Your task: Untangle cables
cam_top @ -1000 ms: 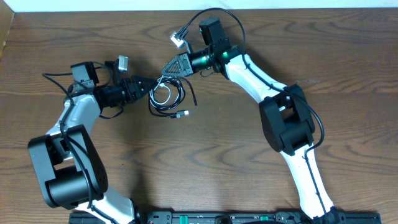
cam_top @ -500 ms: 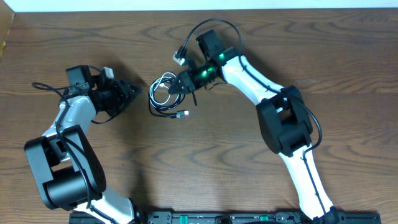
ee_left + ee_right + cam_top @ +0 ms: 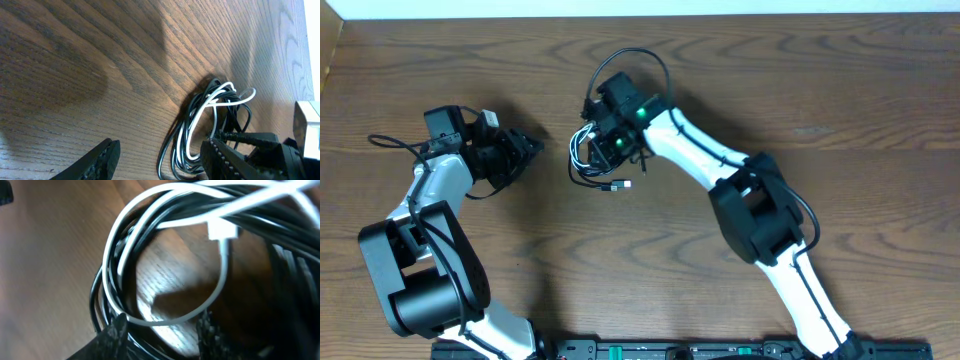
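The cables (image 3: 586, 168) lie as one tangled coil on the wood table, a white cord wound in among black ones. My right gripper (image 3: 603, 141) is low over the coil's right side. In the right wrist view it (image 3: 162, 330) is open, its fingers (image 3: 118, 330) astride a white loop (image 3: 220, 287), with a white plug (image 3: 219, 230) just beyond. My left gripper (image 3: 531, 146) sits left of the coil, apart from it. It (image 3: 160, 165) is open in the left wrist view and faces the cables (image 3: 200, 117), gripping nothing.
A small plug end (image 3: 618, 185) of one cable sticks out at the coil's lower right. The thick black wire (image 3: 638, 55) fixed to the right arm arches above the coil. The table's far edge (image 3: 640, 14) runs well behind.
The left gripper pulled back to the left, away from the coil, then stayed put. The right gripper swung left and down onto the coil and opened its jaws.
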### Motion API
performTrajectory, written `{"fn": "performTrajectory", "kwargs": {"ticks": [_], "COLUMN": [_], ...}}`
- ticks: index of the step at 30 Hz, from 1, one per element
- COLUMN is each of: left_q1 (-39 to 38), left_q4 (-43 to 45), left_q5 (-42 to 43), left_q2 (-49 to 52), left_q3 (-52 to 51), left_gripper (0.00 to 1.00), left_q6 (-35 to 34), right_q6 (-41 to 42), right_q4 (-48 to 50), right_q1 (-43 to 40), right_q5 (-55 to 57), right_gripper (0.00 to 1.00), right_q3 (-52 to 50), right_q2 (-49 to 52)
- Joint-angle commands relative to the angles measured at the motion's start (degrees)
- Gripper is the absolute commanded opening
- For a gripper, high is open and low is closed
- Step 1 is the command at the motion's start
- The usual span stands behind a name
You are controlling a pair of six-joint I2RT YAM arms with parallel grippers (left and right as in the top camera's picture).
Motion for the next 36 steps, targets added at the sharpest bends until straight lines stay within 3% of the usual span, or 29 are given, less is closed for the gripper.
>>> {"fn": "performTrajectory", "kwargs": {"ticks": [1,8,20,36], "left_q1": [0.09,0.09,0.09,0.09], "left_q4": [-0.24,-0.24,-0.24,-0.24], "left_q5": [-0.92,-0.94,-0.92,-0.92], "left_q2": [-0.87,-0.87,-0.87,-0.87], "left_q3": [0.24,0.24,0.24,0.24], "left_gripper": [0.57,0.57,0.57,0.57], "left_q6": [-0.55,-0.55,-0.55,-0.57], "right_q6": [1.86,6.84,10.45,11.32], "right_q4": [-1.42,-10.21,-15.78,-8.94], "right_q1": [2.16,3.48,2.08,2.78], "right_q5": [8.79,19.89,25.86,32.28], "right_gripper": [0.45,0.47,0.43,0.36], "right_q3": [2.51,8.50,9.64,2.23], "right_q2": [-1.27,-1.86,-1.84,-1.81]}}
